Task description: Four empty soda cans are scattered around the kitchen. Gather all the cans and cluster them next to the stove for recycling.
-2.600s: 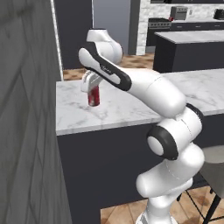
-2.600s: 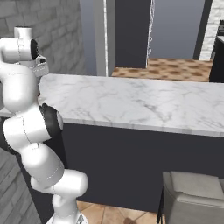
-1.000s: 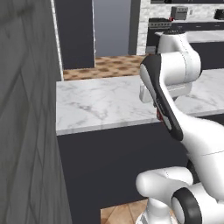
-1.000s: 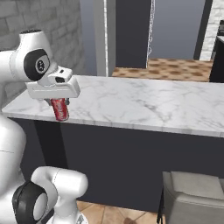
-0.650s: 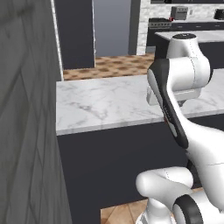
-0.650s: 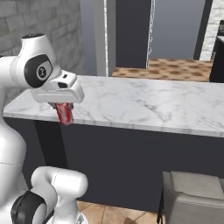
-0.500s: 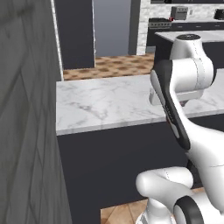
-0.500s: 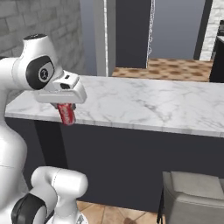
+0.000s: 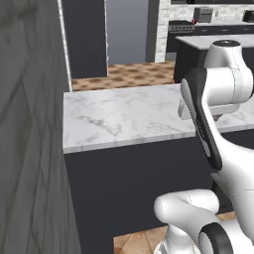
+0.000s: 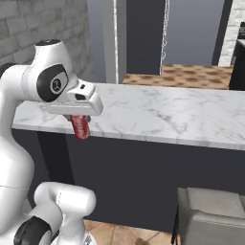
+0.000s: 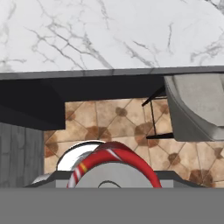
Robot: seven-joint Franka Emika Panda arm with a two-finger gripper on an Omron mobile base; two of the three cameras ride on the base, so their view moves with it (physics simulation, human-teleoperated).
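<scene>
The tool [image 10: 80,120] pinches a red soda can [image 10: 80,126], tilted, held off the near edge of the marble surface [image 10: 162,112]. Below lie the dark cabinet front [image 10: 129,177] and tile floor [image 11: 118,124]. A grey chair [image 10: 210,215] stands to the right, a grey wall [image 9: 30,124] to the left.

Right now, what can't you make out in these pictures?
- Gripper fingers: right base view, hidden behind the hand and red soda can.
- Can's label: too small there; hand view cuts the can at the bottom edge.
- Far appliances: left base view, too small to identify.
- Grey chair: cropped by frame edge.
</scene>
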